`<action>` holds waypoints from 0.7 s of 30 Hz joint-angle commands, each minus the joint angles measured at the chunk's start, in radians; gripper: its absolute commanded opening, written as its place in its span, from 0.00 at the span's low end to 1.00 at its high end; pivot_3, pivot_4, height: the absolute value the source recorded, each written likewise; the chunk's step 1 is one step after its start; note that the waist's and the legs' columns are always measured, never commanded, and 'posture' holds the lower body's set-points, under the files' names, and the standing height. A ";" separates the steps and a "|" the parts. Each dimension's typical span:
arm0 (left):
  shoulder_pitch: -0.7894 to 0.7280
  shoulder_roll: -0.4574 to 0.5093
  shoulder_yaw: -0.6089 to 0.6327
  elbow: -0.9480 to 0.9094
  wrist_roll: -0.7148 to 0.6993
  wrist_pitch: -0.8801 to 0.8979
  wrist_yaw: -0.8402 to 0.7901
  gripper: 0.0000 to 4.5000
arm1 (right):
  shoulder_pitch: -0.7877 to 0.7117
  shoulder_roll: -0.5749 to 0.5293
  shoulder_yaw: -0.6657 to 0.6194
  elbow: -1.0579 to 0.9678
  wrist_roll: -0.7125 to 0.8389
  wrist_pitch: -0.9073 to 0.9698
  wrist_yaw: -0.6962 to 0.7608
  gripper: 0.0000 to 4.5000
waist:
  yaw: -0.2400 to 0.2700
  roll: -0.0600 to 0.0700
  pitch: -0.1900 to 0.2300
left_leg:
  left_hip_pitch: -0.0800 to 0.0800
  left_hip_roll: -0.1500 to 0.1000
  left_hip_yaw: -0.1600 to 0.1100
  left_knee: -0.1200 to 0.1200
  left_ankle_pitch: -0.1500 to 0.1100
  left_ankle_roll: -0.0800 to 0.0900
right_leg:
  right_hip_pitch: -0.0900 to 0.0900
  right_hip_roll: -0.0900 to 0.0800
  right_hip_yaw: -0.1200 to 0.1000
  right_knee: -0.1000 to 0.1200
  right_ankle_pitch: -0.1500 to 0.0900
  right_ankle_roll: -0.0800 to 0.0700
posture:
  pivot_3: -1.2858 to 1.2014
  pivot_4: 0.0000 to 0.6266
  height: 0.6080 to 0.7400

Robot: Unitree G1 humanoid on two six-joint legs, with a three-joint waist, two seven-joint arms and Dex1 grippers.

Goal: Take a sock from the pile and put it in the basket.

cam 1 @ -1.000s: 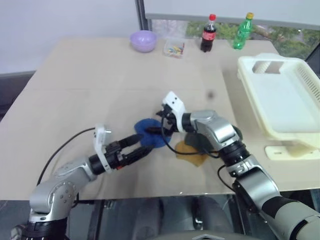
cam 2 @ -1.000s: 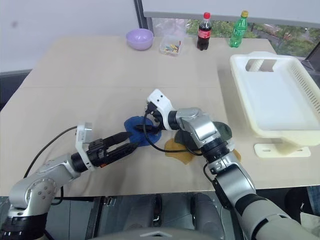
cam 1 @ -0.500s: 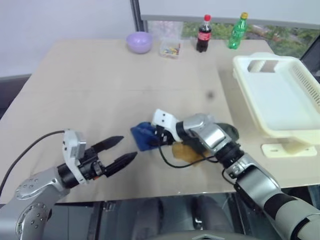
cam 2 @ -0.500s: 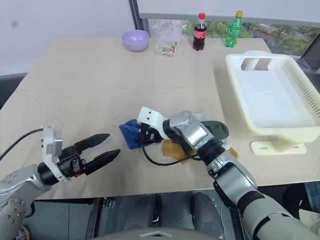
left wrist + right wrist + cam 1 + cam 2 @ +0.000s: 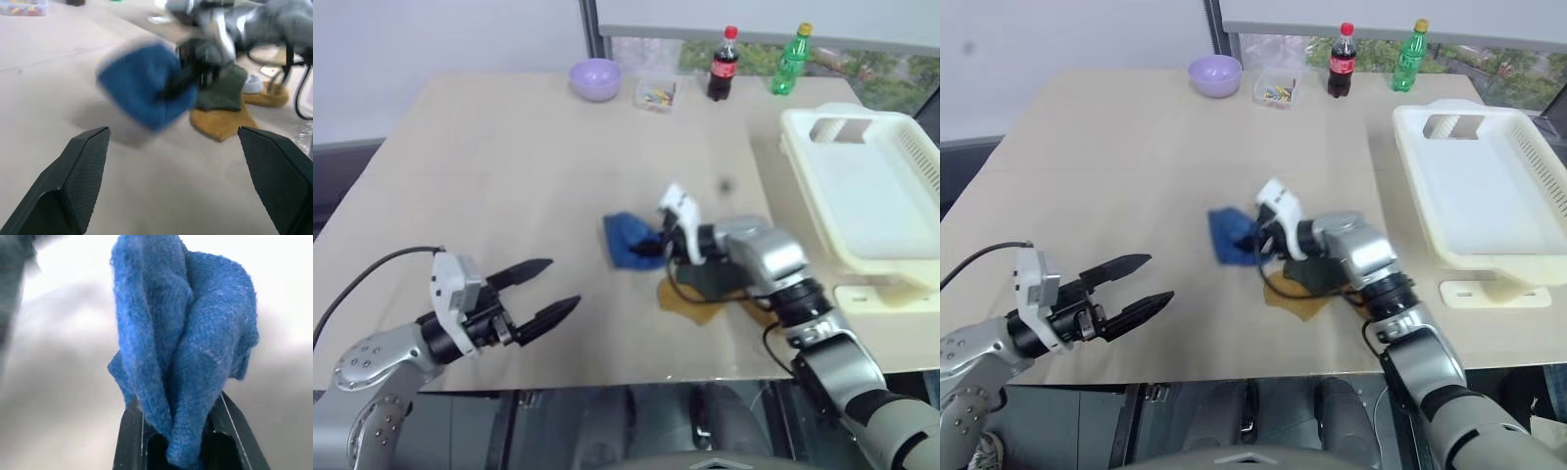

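The right gripper [image 5: 1268, 238] is grasping a blue sock [image 5: 1234, 236], its jaws clenched on a bunched fold of the cloth, and the sock is hanging just clear of the worktop [image 5: 1136, 166]. Taking the pile [image 5: 1317, 284] as the landmark, the sock is sitting just beside it, on the side away from the basket [image 5: 1489, 196]. The pile itself is showing a dark green sock over a mustard-brown one. The basket is standing well apart from the pile, at the worktop's right edge. The left gripper [image 5: 1136, 289] is hovering well apart from the pile, its jaws released and spread wide.
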 commanded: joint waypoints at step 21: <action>-0.566 -0.198 -0.278 0.102 -0.040 -0.004 0.093 1.00 | -0.169 -0.281 -0.792 0.471 0.024 -0.051 -0.801 0.21 | -0.009 0.003 0.002 | -0.009 -0.003 0.001 0.002 0.000 0.001 | -0.005 0.004 0.000 0.000 0.003 0.005 | 0.52 0.24 1.00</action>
